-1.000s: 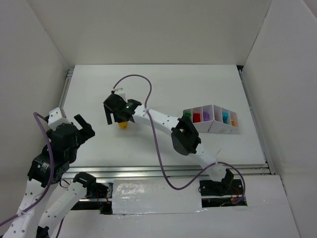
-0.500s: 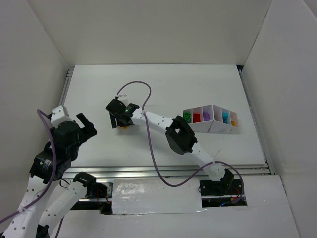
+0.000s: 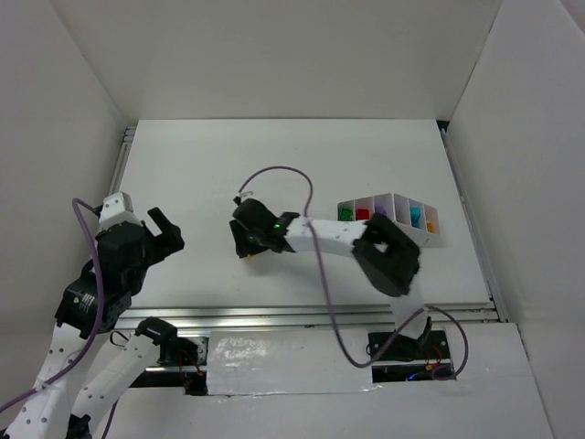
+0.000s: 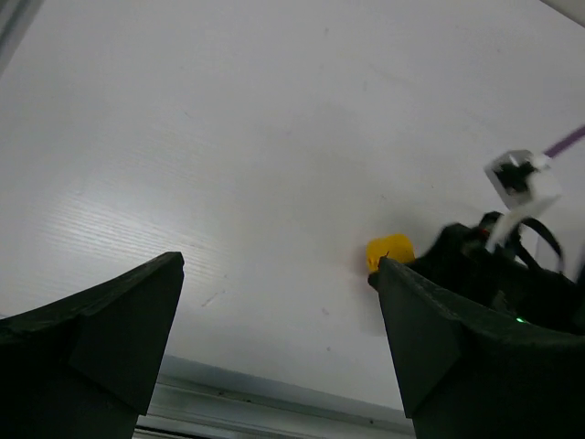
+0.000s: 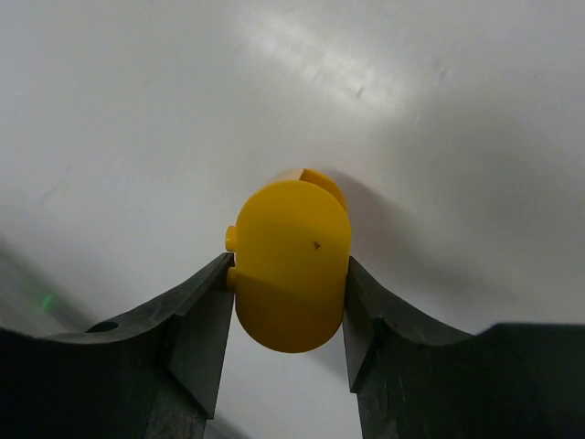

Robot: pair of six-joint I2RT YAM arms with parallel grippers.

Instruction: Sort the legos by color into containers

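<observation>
Since a second ago, the right fingers [image 5: 194,340] have swung rightward and a little nearer the arm bases, taking the yellow brick [image 5: 291,265] with them, and the right arm's elbow [image 3: 388,256] now sits farther right, in front of the tray's near-left corner. Nearest, at the left edge of the counter [image 3: 320,155], the left arm is raised with its left fingers [image 4: 101,329] spread wide and holding nothing; they point across the bare white surface toward the middle. Farther in, near the middle of the counter, the right fingers are clenched on the yellow brick, one dark pad pressed to each side of it, with its rounded face turned to the wrist camera and two small studs showing at its left edge. From the left wrist view the brick peeks out just to the left of the right arm's black wrist, low over the counter; whether it touches the surface is not clear. A purple cable [image 3: 274,170] loops up from that wrist and back down along the arm. Beyond and to the right stands the white tray [image 3: 430,240], well apart from the held brick, its six narrow compartments side by side, one of them empty. They hold green [image 3: 346,212], red [image 3: 363,216], purple [image 3: 382,213], teal [image 3: 416,218] and orange [image 3: 430,224] bricks, left to right.
</observation>
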